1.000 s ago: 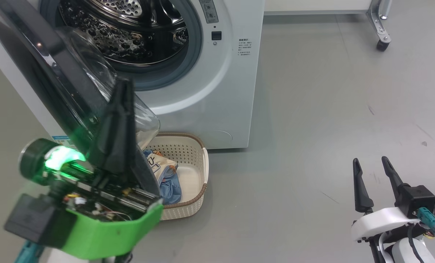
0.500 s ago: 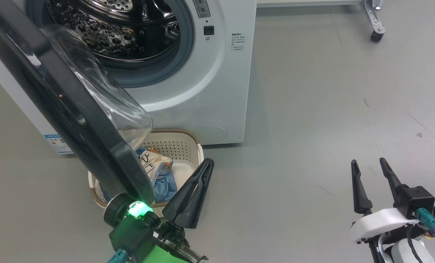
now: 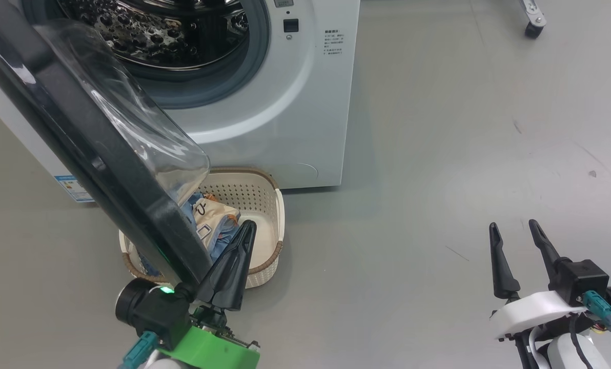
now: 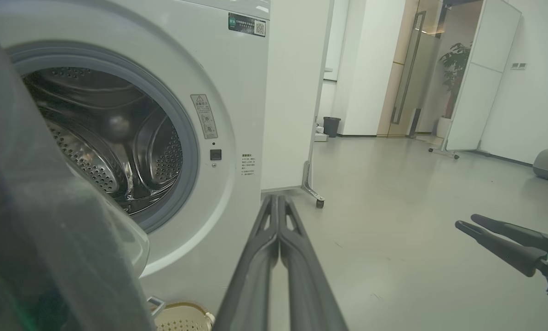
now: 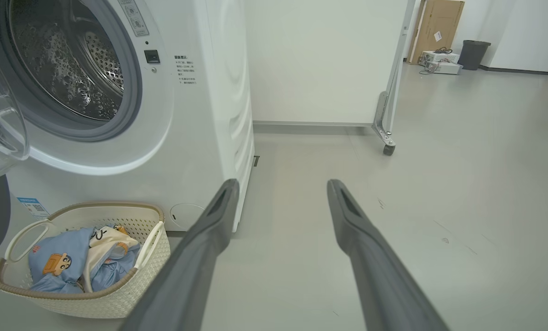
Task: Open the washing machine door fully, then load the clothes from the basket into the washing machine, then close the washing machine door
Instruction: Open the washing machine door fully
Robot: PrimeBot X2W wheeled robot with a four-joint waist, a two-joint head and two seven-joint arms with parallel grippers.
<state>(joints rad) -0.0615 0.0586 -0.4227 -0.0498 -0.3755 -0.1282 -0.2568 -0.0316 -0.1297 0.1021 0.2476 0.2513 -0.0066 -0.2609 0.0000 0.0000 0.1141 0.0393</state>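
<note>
Left tool (image 3: 247, 226) beside door (image 3: 95, 169) lower edge, above basket (image 3: 281, 215).

Office-like test space: wheeled partition (image 5: 324, 59), potted plant (image 4: 453, 64), waste bin (image 5: 474, 54), grey floor (image 5: 462, 184).

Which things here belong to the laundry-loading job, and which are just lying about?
Job: washing machine door, washing machine, clothes, basket.
Lying about: wheeled white panel, dark bin, cardboard box, potted plant.
</note>
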